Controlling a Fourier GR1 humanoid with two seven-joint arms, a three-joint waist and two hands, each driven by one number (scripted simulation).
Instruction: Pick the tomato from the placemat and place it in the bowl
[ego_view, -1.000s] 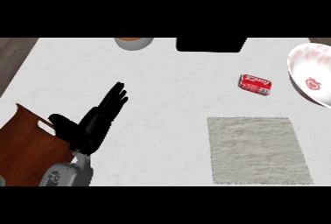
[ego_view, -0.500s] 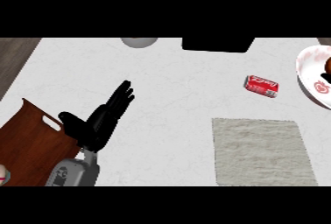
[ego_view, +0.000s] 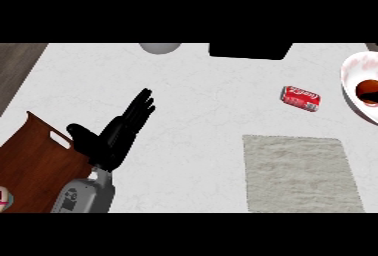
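On white counter (ego_view: 199, 100), grey placemat (ego_view: 299, 172), red can (ego_view: 300, 98)

Black left hand (ego_view: 118, 135), slim fingers and thumb; grey forearm (ego_view: 85, 196), dark round marking

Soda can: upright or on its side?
On its side: the red soda can lies lengthwise on the counter, label showing.

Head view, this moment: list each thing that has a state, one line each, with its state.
left hand: open, fingers straight, holding nothing, over the counter
placemat: flat on the counter, nothing on it
bowl: upright at the right edge, partly cut off, a dark red round thing inside
soda can: lying on its side, apart from the placemat and bowl
cutting board: flat at the lower left
right hand: only black fingertips in view, in the bowl at the right edge
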